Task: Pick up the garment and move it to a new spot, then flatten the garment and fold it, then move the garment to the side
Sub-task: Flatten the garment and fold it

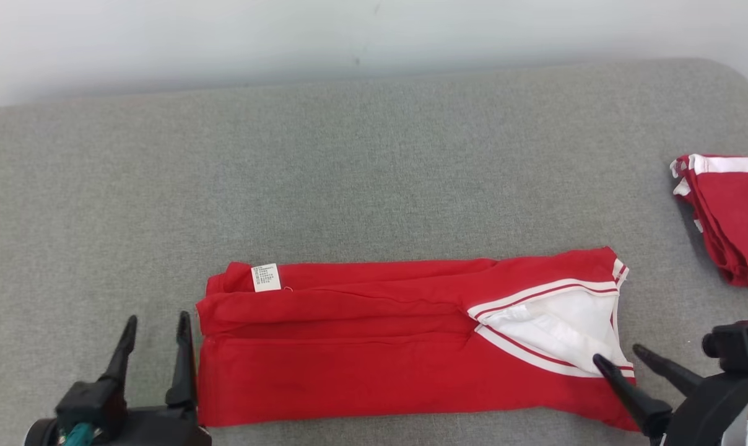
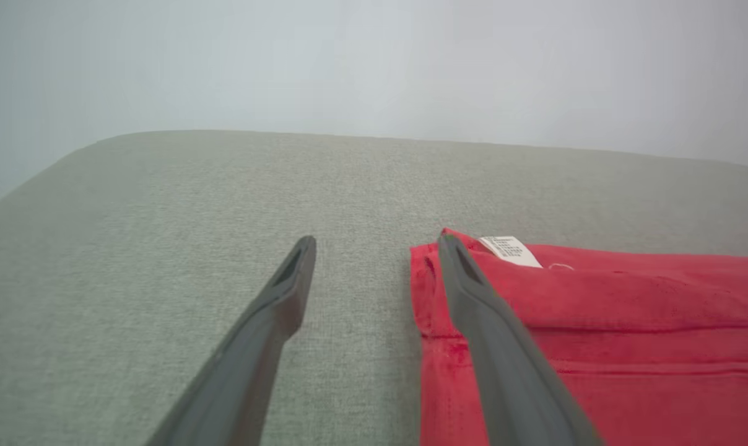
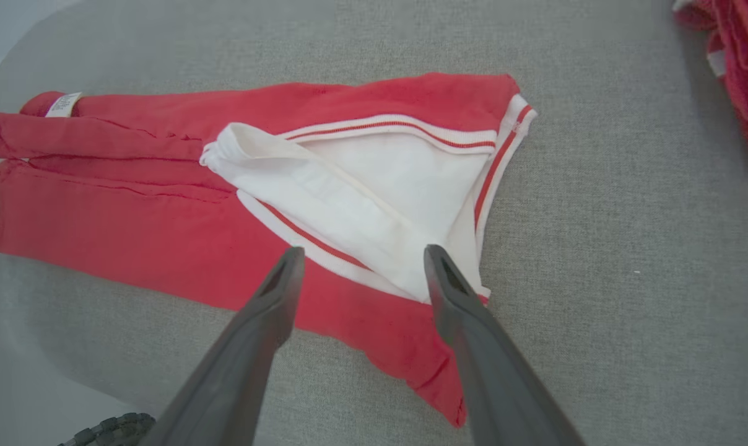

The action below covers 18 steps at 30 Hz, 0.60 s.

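Note:
A red garment (image 1: 374, 353) with white striped trim lies folded into a long band on the grey cushion (image 1: 349, 173), its white lining (image 3: 374, 186) showing at the right end and a small label (image 1: 265, 277) at the left end. My left gripper (image 1: 157, 322) stands open just off the band's left edge, holding nothing; in the left wrist view its right finger (image 2: 473, 291) overlaps the cloth (image 2: 628, 347). My right gripper (image 1: 618, 354) is open over the band's right end, near the trimmed corner, and in its own view the open gripper (image 3: 361, 254) hovers above the lining.
A second red garment (image 1: 730, 217) with white trim lies bunched at the right edge of the cushion, also seen as red cloth (image 3: 736, 68) at the top right of the right wrist view. Beyond the cushion's far edge rises a pale wall (image 1: 349, 31).

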{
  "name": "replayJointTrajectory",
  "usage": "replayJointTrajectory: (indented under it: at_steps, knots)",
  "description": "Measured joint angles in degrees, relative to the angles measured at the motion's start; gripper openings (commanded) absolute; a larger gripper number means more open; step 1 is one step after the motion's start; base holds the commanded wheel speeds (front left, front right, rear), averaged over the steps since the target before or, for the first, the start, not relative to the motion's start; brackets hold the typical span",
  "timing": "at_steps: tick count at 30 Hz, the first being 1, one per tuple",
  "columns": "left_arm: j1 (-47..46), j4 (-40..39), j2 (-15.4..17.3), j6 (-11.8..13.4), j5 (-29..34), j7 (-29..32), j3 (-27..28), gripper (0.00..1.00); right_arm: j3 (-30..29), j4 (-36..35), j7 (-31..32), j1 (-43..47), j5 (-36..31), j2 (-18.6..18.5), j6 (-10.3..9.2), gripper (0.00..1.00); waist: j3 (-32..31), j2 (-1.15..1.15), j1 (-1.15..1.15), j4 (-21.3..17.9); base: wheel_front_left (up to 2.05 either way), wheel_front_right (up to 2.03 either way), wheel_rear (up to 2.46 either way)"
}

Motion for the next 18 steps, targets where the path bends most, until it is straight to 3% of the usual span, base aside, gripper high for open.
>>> replayJointTrajectory:
  at_steps: [3, 8, 18]
  knots:
    - [2.88, -4.92, -2.63, -0.21, 0.09, -0.01, 4.02, 1.0, -1.53, -0.01, -3.26, 0.47, -0.44, 1.13, 0.0, 1.0, -1.23, 0.0, 0.0, 0.28, 0.0, 0.0, 0.0]
    - [6.99, -12.24, -7.06, -3.07, 0.01, -0.01, 9.36, 1.0, -4.05, 2.46, -7.65, 1.11, -1.4, 4.9, 0.0, 1.0, -3.22, 0.0, 0.0, 0.96, 0.0, 0.0, 0.0]
    - [9.28, -12.69, -8.82, -5.67, 1.01, -0.01, 12.02, 1.0, -7.44, 14.27, -11.43, -2.22, -3.02, 9.56, 0.0, 1.0, -5.52, 0.0, 0.0, 2.0, 0.0, 0.0, 0.0]
